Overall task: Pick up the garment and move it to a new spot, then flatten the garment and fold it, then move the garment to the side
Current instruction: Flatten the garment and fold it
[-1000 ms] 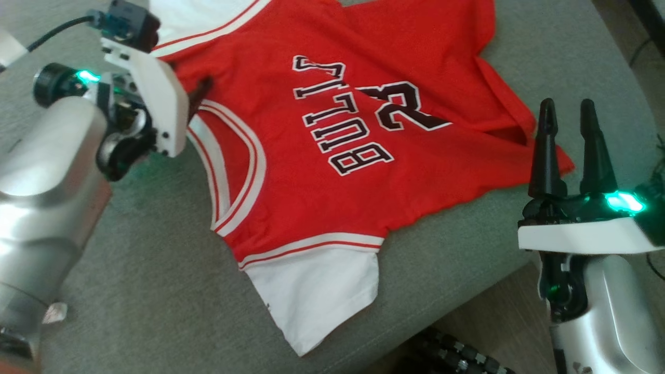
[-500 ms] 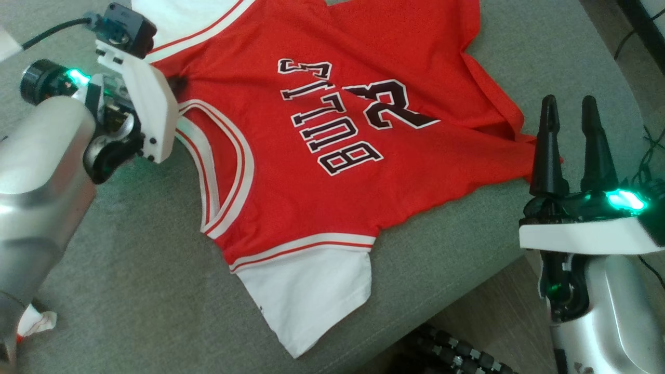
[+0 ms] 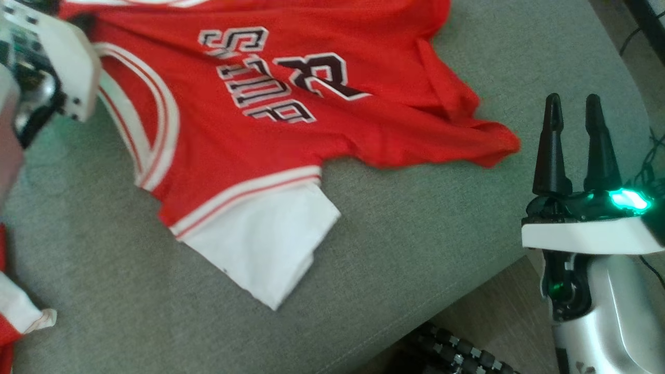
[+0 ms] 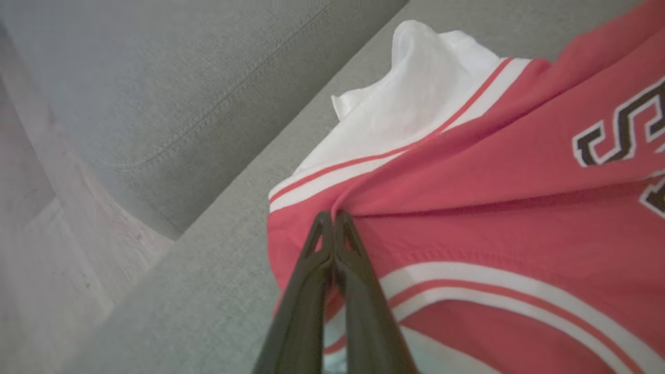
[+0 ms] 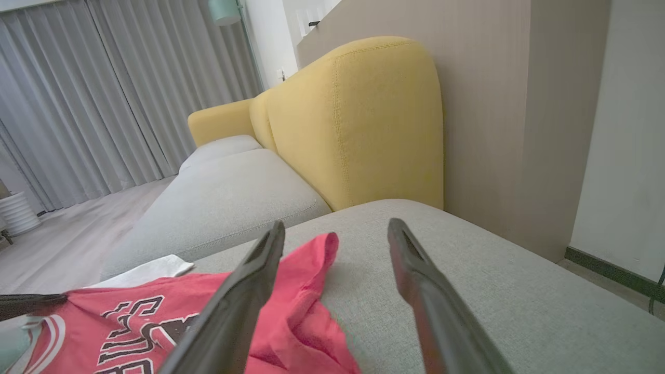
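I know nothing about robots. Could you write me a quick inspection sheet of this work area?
Surface: grey sofa cushion.
Job's things: red jersey, lettering up, wrinkled, hem bunched.
Clutter: red-and-white cloth at the head view's lower left edge.
Grippers: left gripper shut on the jersey's shoulder, between collar trim and sleeve; right gripper open near the hem, holding nothing.
Cables: black ribbed hose below the cushion's edge.
Surroundings: yellow sofa back, grey curtains.

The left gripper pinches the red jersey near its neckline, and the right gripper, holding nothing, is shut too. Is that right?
Not quite: the right gripper is open, as the right wrist view shows. The left gripper does pinch the jersey.
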Motion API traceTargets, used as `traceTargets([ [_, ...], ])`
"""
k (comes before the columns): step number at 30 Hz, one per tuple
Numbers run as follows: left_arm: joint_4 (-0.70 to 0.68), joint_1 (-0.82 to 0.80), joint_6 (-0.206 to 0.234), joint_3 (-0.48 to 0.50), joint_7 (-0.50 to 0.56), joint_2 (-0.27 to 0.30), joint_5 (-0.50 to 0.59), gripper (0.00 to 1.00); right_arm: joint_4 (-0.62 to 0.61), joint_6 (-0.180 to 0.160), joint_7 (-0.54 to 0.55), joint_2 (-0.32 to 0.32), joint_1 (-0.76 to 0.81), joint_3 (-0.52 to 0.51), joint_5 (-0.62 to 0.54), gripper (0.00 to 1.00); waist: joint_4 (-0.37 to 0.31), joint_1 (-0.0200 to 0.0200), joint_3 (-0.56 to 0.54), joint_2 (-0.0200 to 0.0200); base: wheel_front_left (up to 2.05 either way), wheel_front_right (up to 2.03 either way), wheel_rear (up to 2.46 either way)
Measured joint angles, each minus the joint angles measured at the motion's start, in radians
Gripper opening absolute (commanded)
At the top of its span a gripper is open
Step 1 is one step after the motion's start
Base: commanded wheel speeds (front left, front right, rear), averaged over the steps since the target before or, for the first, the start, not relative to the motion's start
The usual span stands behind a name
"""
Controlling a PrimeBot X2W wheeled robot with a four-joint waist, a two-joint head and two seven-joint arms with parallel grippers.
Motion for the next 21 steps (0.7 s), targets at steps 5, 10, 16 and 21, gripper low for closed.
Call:
traceTargets([
  [5,0.043,-0.067,0.027,-0.025,-0.078,0.026,0.084,0.00,0.000,0.000,0.000,0.000,0.000,0.000,0.000,1.00,0.005,0.0001,0.008,0.0000,0.00,0.00,0.00],
  [10,0.078,-0.124,0.088,-0.029,-0.192,0.024,0.143,1.00,0.000,0.000,0.000,0.000,-0.001,-0.001,0.000,1.00,0.019,0.0000,0.012,0.0000,0.00,0.00,0.00],
  [16,0.125,-0.116,0.124,0.002,-0.286,-0.035,0.107,1.00,0.000,0.000,0.000,0.000,-0.002,-0.014,-0.016,1.00,0.059,0.0000,0.003,0.0000,0.00,0.00,0.00],
  [21,0.093,-0.086,0.157,0.043,-0.433,-0.093,0.071,1.00,0.000,0.000,0.000,0.000,-0.003,-0.028,-0.050,1.00,0.108,0.0000,-0.026,0.0000,0.00,0.00,0.00],
])
